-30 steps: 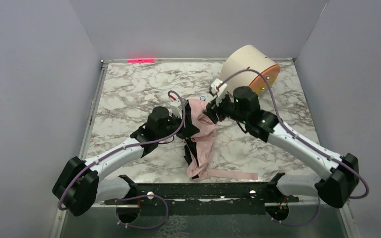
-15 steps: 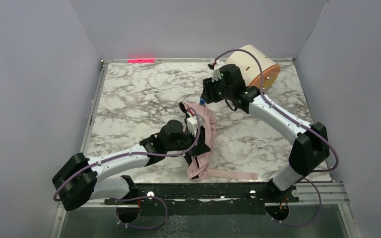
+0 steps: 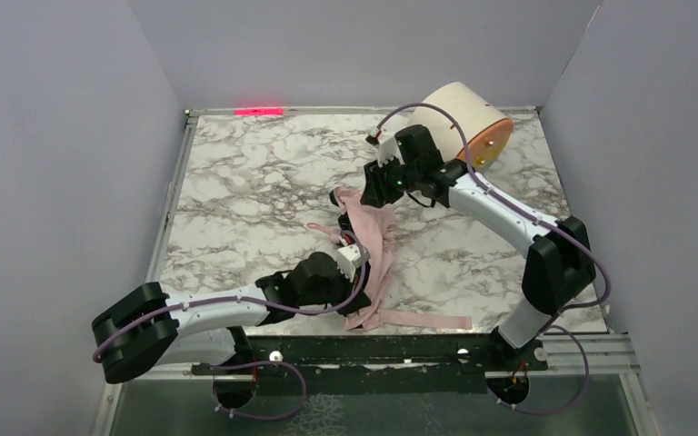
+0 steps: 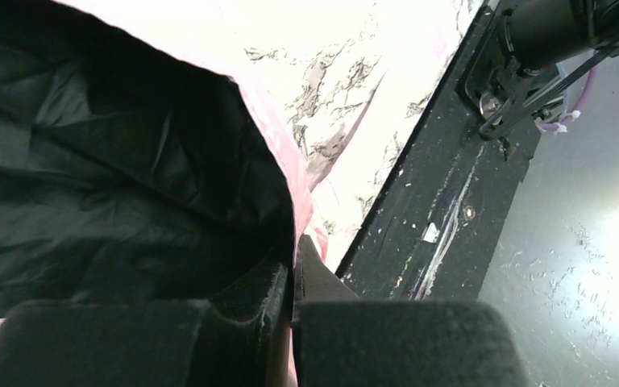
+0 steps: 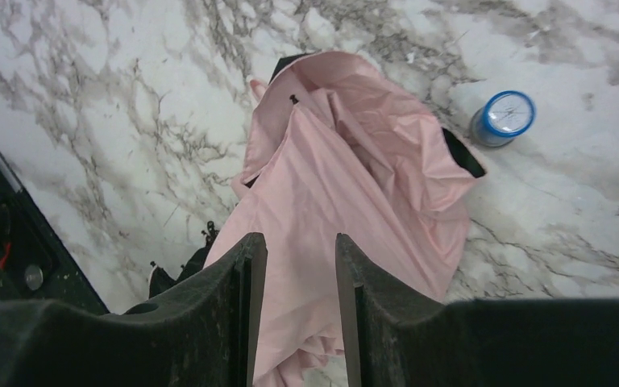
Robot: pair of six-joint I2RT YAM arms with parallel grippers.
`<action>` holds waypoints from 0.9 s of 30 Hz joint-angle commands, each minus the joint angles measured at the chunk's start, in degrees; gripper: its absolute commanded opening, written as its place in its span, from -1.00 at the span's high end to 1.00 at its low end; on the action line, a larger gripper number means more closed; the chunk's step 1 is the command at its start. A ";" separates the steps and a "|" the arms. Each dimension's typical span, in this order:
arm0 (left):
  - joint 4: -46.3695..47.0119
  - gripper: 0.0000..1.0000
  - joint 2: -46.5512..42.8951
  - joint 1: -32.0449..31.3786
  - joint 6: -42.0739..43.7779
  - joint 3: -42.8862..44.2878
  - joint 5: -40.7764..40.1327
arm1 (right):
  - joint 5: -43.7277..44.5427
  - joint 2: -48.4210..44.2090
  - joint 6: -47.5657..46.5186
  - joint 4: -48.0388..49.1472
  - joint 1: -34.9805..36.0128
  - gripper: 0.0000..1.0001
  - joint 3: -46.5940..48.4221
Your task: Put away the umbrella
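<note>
The pale pink umbrella (image 3: pixel 371 238) lies crumpled on the marble table, its long strap (image 3: pixel 427 321) trailing along the near edge. My left gripper (image 3: pixel 356 292) is at its near end. In the left wrist view the gripper (image 4: pixel 297 246) is shut on the fabric's pink edge (image 4: pixel 284 181), with the black lining beside it. My right gripper (image 3: pixel 374 186) hovers over the umbrella's far end. In the right wrist view it (image 5: pixel 300 242) is open and empty above the pink fabric (image 5: pixel 346 161). The pink handle end sticks out on the left.
A cream drum with an orange face (image 3: pixel 465 116) lies at the back right behind the right arm. A small blue-capped cylinder (image 5: pixel 504 117) stands beside the umbrella's far end. The black base rail (image 3: pixel 373 350) runs along the near edge. Grey walls enclose the table.
My left gripper has pulled back toward the near edge with the umbrella fabric in it. My right gripper has come lower over the umbrella's far end and closed partway.
</note>
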 commanded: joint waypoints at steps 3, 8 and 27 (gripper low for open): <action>3.35 0.91 1.76 -1.51 -0.87 -2.18 -3.77 | -9.93 5.10 -2.90 -5.10 0.13 0.21 -0.09; 4.57 0.76 4.04 -2.99 -1.38 -3.12 -3.51 | -6.31 6.95 -1.27 -2.79 0.11 0.21 -2.65; -0.70 0.23 0.65 -8.92 -2.38 -3.55 -0.65 | 2.72 13.34 1.62 2.17 0.13 0.26 -6.60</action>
